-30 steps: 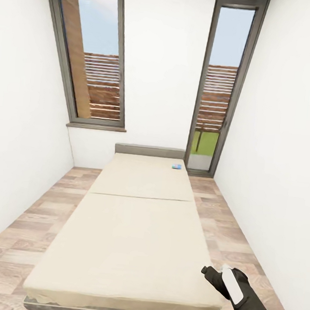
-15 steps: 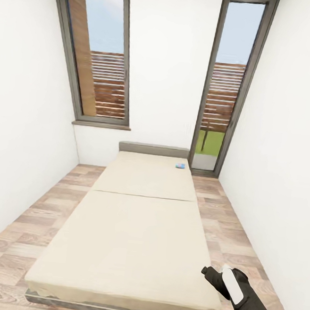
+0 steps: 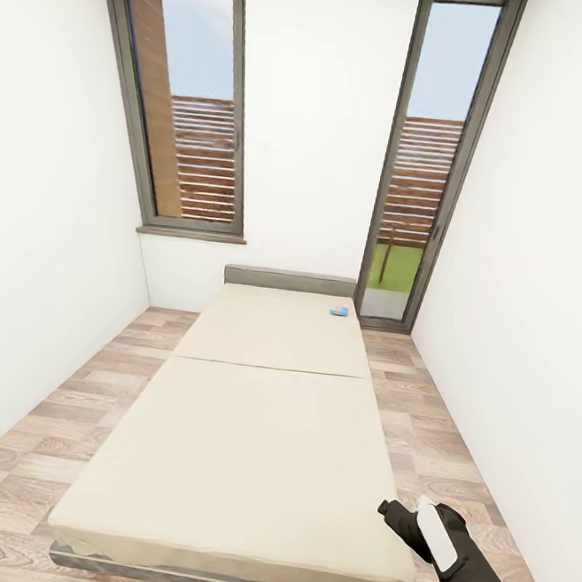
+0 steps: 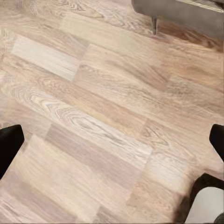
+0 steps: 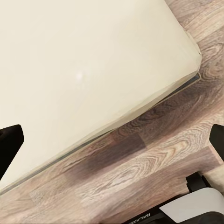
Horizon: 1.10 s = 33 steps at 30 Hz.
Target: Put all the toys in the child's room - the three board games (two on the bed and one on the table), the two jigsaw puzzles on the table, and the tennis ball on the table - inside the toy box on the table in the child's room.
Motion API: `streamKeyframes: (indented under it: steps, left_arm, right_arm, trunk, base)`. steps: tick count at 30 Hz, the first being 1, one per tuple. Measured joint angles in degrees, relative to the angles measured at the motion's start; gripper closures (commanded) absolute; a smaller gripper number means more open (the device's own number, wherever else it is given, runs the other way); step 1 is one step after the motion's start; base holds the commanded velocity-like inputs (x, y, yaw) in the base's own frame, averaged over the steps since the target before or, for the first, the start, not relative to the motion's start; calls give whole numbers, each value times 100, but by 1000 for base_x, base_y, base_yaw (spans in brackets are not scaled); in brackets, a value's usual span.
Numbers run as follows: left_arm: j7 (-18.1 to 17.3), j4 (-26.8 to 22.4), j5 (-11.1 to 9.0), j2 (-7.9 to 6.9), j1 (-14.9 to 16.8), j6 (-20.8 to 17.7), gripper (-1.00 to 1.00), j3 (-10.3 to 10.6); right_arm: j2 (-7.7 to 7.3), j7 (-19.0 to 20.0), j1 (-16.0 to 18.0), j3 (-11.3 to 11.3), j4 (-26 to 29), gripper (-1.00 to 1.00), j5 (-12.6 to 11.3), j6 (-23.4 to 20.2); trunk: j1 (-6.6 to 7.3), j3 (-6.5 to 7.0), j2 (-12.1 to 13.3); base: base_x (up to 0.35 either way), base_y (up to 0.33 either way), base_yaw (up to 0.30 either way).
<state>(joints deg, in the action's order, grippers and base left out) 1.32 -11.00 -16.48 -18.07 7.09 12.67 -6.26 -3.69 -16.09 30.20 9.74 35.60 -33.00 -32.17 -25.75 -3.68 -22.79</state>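
The bed [image 3: 251, 430] stands in the middle, between two tall windows [image 3: 180, 102]. A light blue board game [image 3: 339, 312] lies near its headboard [image 3: 289, 280], well apart from the right pincer [image 3: 394, 513] beside the bed's near corner; both pincers are wide, empty.

The bed [image 3: 251, 430] has a plain beige mattress, a grey base and a grey headboard [image 3: 289, 280]. Near its head-end right corner lies a light blue board game [image 3: 339, 312]. Wood-plank floor [image 3: 36, 444], brown-grained; white walls [image 3: 49, 214]; dark grey window frames [image 3: 238, 126].
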Motion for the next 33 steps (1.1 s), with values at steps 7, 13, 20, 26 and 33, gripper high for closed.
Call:
streamKeyframes:
  steps: [7,13,20,26,33]
  left_arm:
    - [-374,-2388,-106,-625,12,-1547,-100,-302]
    - [-400,-4793,-145,-666,14,-3556,-100,-953]
    - [-366,-5699,-167,-370,177,-4603,-100,-1155]
    - [-157,-5717,16,635,787,-4789,-100,-992]
    - [349,-5275,502,1583,1290,-4716,-100,-104]
  right_arm:
    - [0,2,0,0,21,-100,-4,-1]
    - [0,4,0,0,31,-100,-5,-4]
    - [-1,5,1,14,53,-100,-10,0]
    - [13,-11,1,-8,312,-100,-2,4]
    - [-27,-21,-106,9,920,-100,39,-14]
  trunk:
    - [0,1,0]
    - [0,0,0]
    - [0,0,1]
    - [0,0,1]
    - [0,0,1]
  base:
    - [0,0,0]
    - [0,0,0]
    - [0,0,0]
    - [0,0,0]
    - [0,0,0]
